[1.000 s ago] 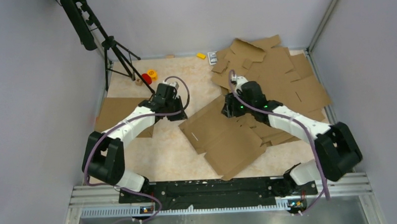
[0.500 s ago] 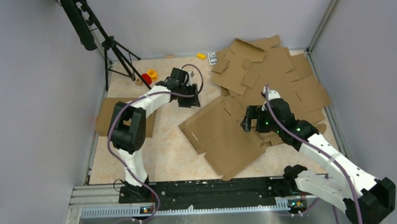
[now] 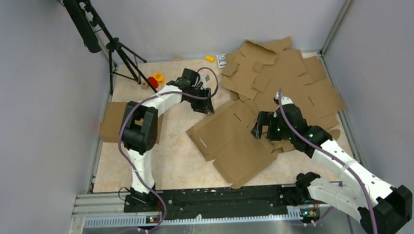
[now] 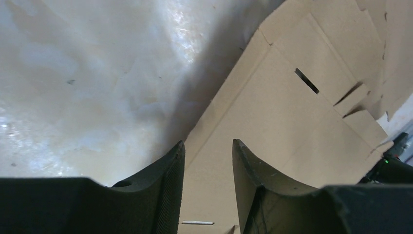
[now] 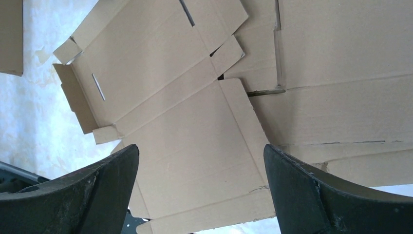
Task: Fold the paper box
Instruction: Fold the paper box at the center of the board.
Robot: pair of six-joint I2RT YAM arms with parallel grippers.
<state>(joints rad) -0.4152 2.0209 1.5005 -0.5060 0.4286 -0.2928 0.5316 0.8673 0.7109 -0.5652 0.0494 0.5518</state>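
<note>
Top external: the paper box (image 3: 232, 142) lies flat and unfolded at mid-worktop (image 3: 164, 161). It sits slanted, its far right side against the heap of spare cardboard blanks (image 3: 293, 76).

Your left hand (image 3: 207, 104) hangs over the blank's far left edge. The left wrist view shows its fingers (image 4: 160, 195) partway apart with nothing between them, and the cardboard edge runs below the gap.

Your right hand (image 3: 259, 128) hovers over the blank's right side, where it meets the heap. The right wrist view shows the jaws spread wide, gripping nothing.

A tripod (image 3: 119, 52) stands at the far left. Another cardboard piece (image 3: 113, 123) lies flat at the left edge.
</note>
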